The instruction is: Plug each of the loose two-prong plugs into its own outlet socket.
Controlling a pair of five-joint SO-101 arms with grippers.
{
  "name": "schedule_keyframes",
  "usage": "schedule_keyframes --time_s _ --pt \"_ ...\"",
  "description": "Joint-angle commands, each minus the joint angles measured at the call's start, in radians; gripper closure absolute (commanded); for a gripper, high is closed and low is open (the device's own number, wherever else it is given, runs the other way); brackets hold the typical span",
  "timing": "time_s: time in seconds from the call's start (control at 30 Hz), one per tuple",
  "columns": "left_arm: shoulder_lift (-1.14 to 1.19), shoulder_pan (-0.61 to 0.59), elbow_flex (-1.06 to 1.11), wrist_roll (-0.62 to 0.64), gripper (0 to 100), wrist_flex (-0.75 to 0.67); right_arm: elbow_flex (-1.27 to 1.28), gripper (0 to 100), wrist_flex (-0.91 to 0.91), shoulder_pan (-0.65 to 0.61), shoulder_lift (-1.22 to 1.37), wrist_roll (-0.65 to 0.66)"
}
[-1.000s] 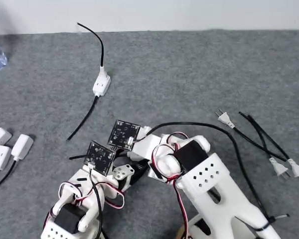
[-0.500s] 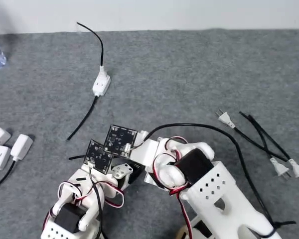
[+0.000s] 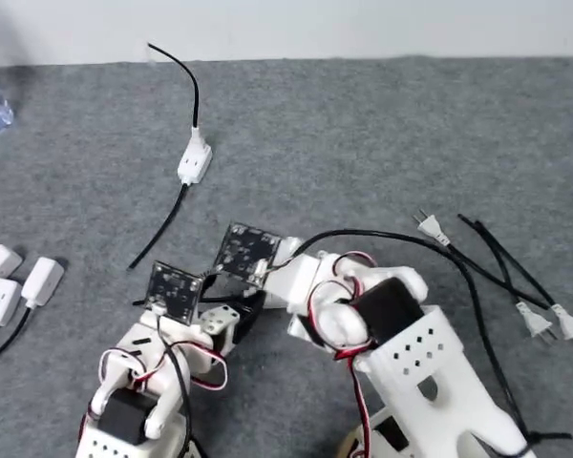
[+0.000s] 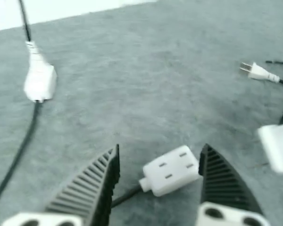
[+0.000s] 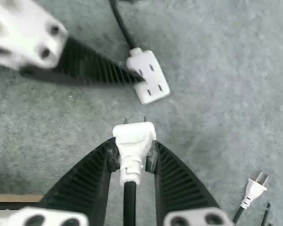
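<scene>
Right gripper (image 5: 132, 147): closed on a white two-prong plug (image 5: 133, 134), fingers clamped on its two sides. Plug body is rectangular, with a black cord running back between the fingers. Two short metal prongs stick out ahead of the fingertips. Long axis in line with the fingers, prongs aimed towards the outlet socket (image 5: 147, 81), with a gap between them.

Socket: white oblong block, pairs of slots on the upturned face, black cord from one end. Its long axis lies slantwise to the plug's, cord end away from the plug.

Left gripper (image 4: 160, 157): open, fingers at the socket, not gripping it; contact cannot be judged.

Both grippers sit near the middle of the tabletop.

Elsewhere: a mated plug and socket (image 3: 194, 160) towards the far left corner, spare sockets (image 3: 19, 284) at the left edge, loose plugs (image 3: 544, 324) at the right edge.
</scene>
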Motion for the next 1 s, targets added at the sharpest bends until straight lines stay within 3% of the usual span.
schedule_keyframes --time_s 0.0,0.2,0.53,0.73,0.97 --pt "-0.002 -0.032 -0.099 0.009 74 0.029 -0.048 99.1 -0.024 0.028 -0.022 0.018" --pt "-0.002 -0.052 -0.202 0.008 74 0.115 -0.089 99.1 -0.065 0.042 0.031 0.038" --pt "-0.002 -0.427 -0.048 0.0 74 0.058 -0.514 99.1 0.058 0.059 0.552 0.143" --pt "-0.002 -0.646 0.058 -0.129 74 0.029 -0.595 99.1 0.104 0.067 0.776 0.269" --pt "-0.002 -0.703 0.084 -0.153 74 0.029 -0.597 99.1 0.059 0.064 0.878 0.322"
